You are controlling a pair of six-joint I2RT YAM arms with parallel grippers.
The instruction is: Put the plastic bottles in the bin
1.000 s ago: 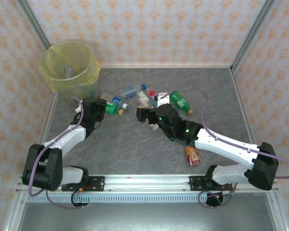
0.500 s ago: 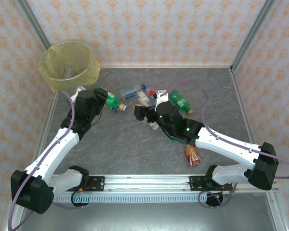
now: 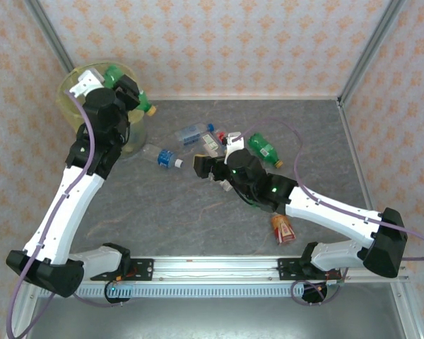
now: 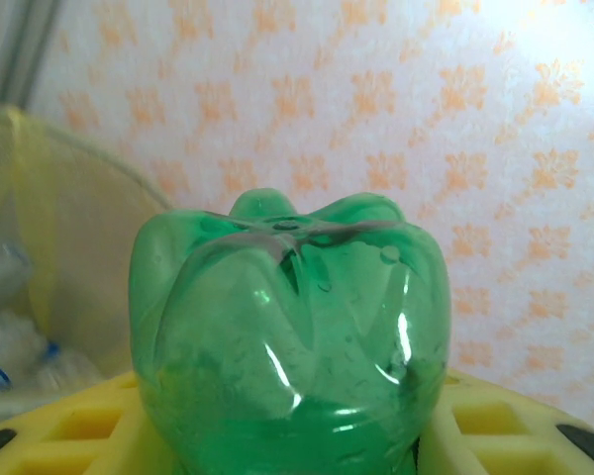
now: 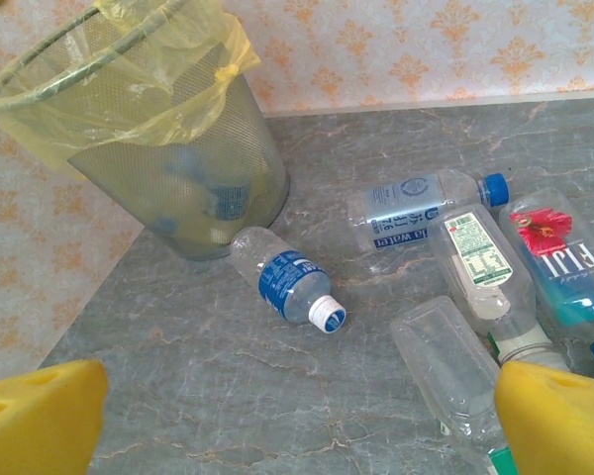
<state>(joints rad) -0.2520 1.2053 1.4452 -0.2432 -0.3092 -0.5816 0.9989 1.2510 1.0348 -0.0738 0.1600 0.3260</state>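
the left gripper has swung the green bottle off the table to just above the bin rim, so it looks ready to drop. its jaws clamp the bottle's middle; in the top view the long axis runs diagonally, base over the bin's mouth, yellow cap pointing out toward the table. the right gripper gapes wide, empty, right of the bin.

White links, black joints, purple cables, yellow pads, green LEDs.

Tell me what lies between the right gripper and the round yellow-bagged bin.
One clear plastic bottle with a blue label and white cap lies on its side there, seen in the top and right wrist views.
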